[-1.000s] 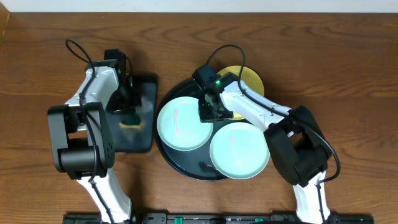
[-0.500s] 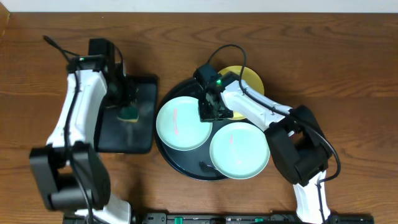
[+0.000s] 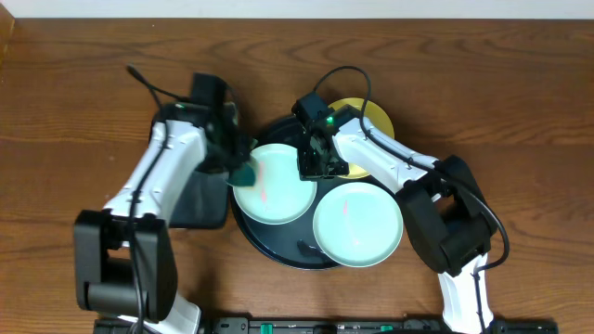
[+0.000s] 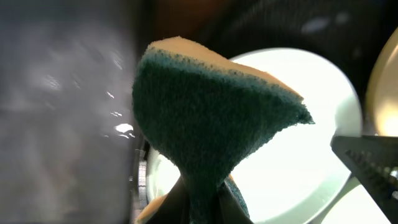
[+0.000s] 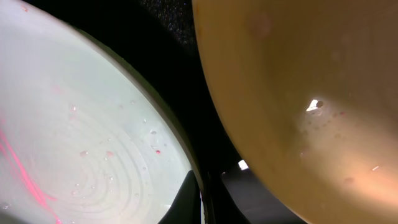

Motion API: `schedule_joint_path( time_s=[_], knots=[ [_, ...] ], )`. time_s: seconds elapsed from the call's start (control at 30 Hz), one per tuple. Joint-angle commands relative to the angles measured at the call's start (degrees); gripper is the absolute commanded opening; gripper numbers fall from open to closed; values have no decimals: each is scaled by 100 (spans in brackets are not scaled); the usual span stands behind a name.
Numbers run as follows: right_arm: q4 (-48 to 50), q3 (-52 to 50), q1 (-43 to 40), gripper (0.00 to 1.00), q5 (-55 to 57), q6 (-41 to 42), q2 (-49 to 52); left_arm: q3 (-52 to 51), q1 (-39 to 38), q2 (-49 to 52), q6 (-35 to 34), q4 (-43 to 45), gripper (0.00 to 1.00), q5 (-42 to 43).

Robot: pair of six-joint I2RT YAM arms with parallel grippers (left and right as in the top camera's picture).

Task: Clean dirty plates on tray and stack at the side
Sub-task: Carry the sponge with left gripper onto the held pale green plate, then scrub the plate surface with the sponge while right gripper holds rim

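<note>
Right now the left gripper [image 4: 200, 208] is clamped on one end of a dark green scouring sponge with a tan foam back [image 4: 217, 118]. The sponge hangs over the left edge of a pale mint-blue round plate [image 3: 271, 190] marked with a pink smear [image 5: 15, 165].

That plate lies in the left half of the large round black tray with a raised rim [image 3: 278, 258]. A second mint-blue plate [image 3: 357, 224] sits at the tray's front right edge. A pale yellow round plate [image 3: 376, 119] sits at the back right, partly under the right arm. The right gripper [image 5: 200, 198] is closed on the smeared plate's right rim, apparently pinning it for the scrub. Nothing looks stacked at the side yet.

My worry is that hold. The fingers bite only the thin rim, and the plate carries water droplets [image 5: 109, 154], so a firm sideways wipe could slide it free or tip it up.

The sponge is pinched at one end and looks floppy. Pressed down, it may fold, and the fingers rather than the pad would scrape the plate.

A stroke carried too far right would run into the right gripper. The yellow plate lies just beside those fingers, so any jolt could knock it.
</note>
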Motion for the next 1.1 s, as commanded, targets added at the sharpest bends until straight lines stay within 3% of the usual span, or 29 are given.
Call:
schedule_joint_path(
  time_s=[0.0,0.17,0.43,0.5,0.63,0.77,0.87,1.07],
  knots=[
    [68,33,39,1,-168,-31,160,-258,-264,118,-785,94,8,-437],
    [81,33,39,1,-166,-31,160,-378,-654,396,-1165,129,7,-997],
    [74,33,39,1,-149,-31,160,-376,-1134,973,-1298,260,7,-922],
    [70,33,39,1,-131,-31,160,-363,-1185,970,-949,278,7,-549],
    [68,33,39,1,-129,-31,160,-310,-1150,964,92,546,7,1161],
    [59,33,39,1,-129,-31,160,-308,-1075,964,142,892,7,1659],
    [57,31,39,1,-129,-31,160,-308,-999,964,-144,1051,7,1174],
    [66,15,39,1,-129,-31,160,-306,-883,964,-1268,1025,7,-791]
  ],
)
